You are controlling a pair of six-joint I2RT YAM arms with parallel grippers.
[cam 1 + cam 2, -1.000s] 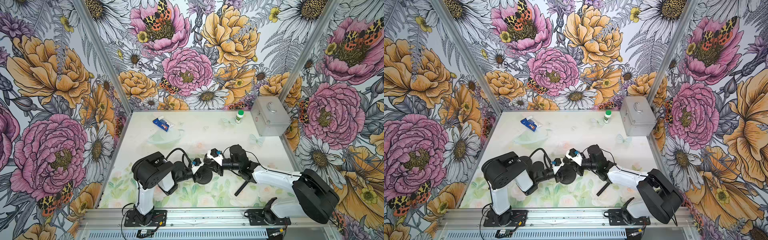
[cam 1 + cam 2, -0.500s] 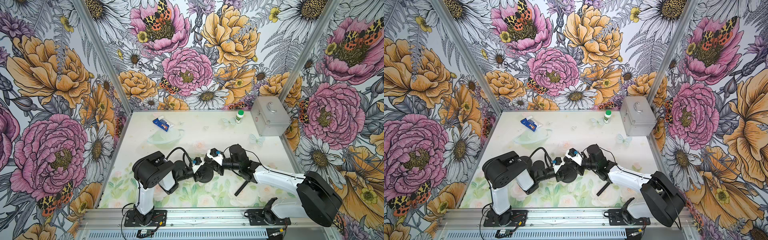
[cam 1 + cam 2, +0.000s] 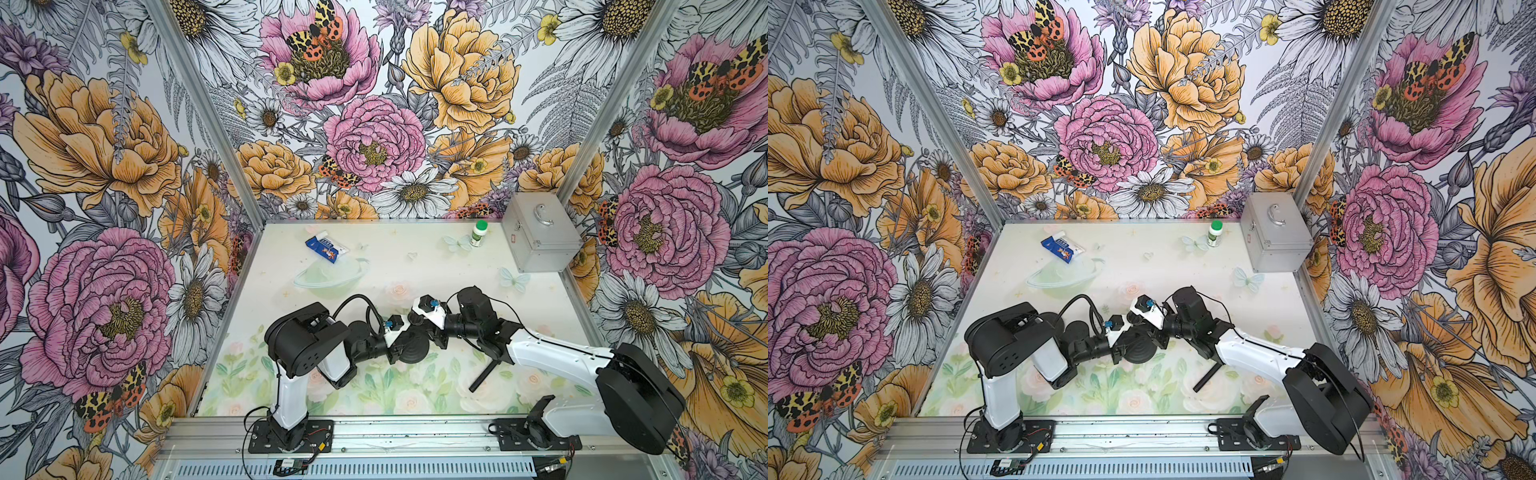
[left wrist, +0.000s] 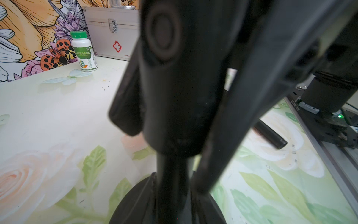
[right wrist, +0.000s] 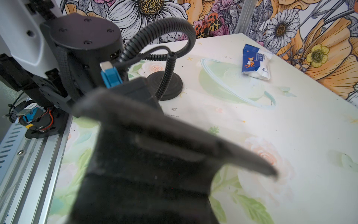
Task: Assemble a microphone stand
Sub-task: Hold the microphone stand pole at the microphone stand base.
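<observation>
The stand's round black base (image 3: 414, 350) rests on the table in both top views, near the front middle. A short post (image 4: 171, 174) rises from the base (image 4: 135, 203) in the left wrist view. My left gripper (image 3: 397, 348) is shut on that post just above the base. The black microphone clip (image 4: 174, 87) sits on top of the post, and my right gripper (image 3: 430, 334) is shut on it from the other side. Its finger (image 4: 251, 77) runs beside the clip. The clip (image 5: 155, 151) fills the right wrist view as a blur. A loose black rod (image 3: 484, 376) lies by the right arm.
A second round black disc (image 5: 164, 85) sits behind the left arm's cable. A blue-and-white packet (image 3: 326, 248) lies at the back left. A green-capped bottle (image 3: 478, 232) and a silver case (image 3: 540, 235) stand at the back right. The aluminium rail (image 3: 395, 432) runs along the front edge.
My left gripper's jaws have come together round the stand's post. Both arms have stayed almost where they were, and the rod has not moved.
</observation>
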